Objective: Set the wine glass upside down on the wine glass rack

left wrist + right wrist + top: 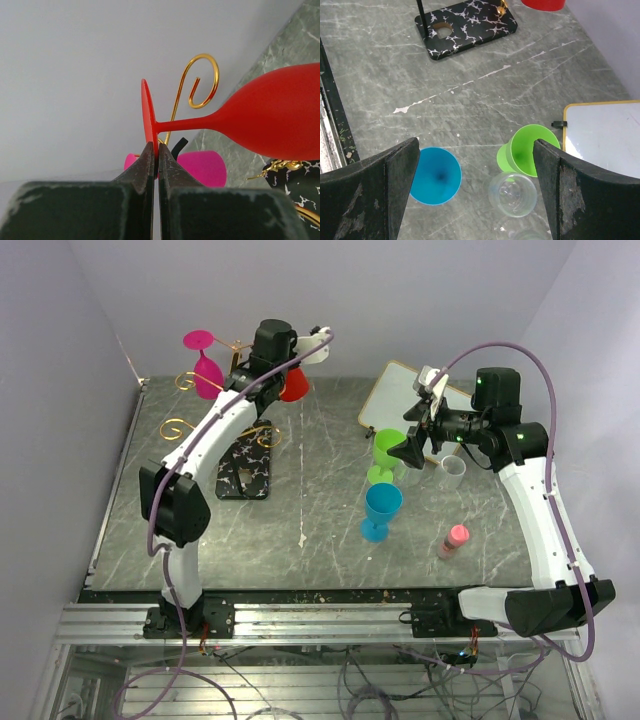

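Near the table's (330, 540) far left corner, the left pincer (156, 150) is clamped on the foot of the red wine glass (270, 120). Its stem lies sideways, crossing a gold curl of the wine glass rack (202, 80). The right pincer (475, 147) gapes, farther off.

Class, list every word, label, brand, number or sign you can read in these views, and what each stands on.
None can be read.
White board with yellow frame: blank.
Flat black base of the thin gold metal rack: white veined pattern, no writing.
Red wine glass in the left claw: plain.
Small pink bottle: too small to tell.
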Robot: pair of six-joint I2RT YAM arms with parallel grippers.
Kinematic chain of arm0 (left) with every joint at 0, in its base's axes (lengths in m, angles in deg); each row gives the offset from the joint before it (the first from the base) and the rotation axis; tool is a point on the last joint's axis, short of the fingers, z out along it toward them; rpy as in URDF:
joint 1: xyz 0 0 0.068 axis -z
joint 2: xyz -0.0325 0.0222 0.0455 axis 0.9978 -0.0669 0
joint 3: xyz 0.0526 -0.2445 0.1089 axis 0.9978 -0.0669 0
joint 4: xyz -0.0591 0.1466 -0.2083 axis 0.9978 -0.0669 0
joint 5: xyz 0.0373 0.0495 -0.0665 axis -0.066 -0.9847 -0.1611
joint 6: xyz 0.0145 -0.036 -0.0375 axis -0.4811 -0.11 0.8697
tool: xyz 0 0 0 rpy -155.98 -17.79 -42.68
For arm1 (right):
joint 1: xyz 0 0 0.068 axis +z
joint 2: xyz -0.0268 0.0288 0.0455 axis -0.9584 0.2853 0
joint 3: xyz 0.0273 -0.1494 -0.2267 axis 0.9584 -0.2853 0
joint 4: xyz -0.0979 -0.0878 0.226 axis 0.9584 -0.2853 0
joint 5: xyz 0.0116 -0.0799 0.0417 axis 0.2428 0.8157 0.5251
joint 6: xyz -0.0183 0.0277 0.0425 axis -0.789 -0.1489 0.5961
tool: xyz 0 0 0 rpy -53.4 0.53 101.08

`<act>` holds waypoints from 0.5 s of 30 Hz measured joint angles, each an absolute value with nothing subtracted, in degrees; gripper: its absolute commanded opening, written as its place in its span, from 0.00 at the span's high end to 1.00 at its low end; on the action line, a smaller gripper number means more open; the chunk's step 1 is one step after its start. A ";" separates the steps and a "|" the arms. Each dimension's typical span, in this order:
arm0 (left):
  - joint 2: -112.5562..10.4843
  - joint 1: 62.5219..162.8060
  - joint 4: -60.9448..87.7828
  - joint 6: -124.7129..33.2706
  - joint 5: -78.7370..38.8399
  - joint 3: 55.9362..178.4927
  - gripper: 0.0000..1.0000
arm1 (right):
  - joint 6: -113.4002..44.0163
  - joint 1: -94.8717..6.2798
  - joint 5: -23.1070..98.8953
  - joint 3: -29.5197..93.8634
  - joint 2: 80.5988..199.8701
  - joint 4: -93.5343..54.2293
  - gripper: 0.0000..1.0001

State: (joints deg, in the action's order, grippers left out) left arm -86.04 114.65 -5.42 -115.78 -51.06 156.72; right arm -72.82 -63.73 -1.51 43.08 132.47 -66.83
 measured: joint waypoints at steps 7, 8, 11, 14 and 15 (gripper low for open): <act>-87.31 112.43 -6.57 -115.34 -51.26 157.18 0.93 | -72.82 -63.73 -1.64 42.99 132.47 -66.45 0.04; -87.46 112.12 -6.77 -115.30 -51.26 157.34 0.93 | -72.84 -63.73 -1.66 42.91 132.45 -66.48 0.04; -88.55 111.42 -7.12 -115.10 -51.32 158.65 0.93 | -72.84 -63.73 -1.66 42.56 132.47 -66.43 0.04; -89.76 110.98 -7.12 -115.10 -51.35 160.00 0.93 | -72.84 -63.73 -1.66 42.23 132.47 -66.28 0.04; -90.26 110.92 -7.06 -115.12 -51.39 160.55 0.93 | -72.84 -63.73 -1.66 42.16 132.47 -66.24 0.04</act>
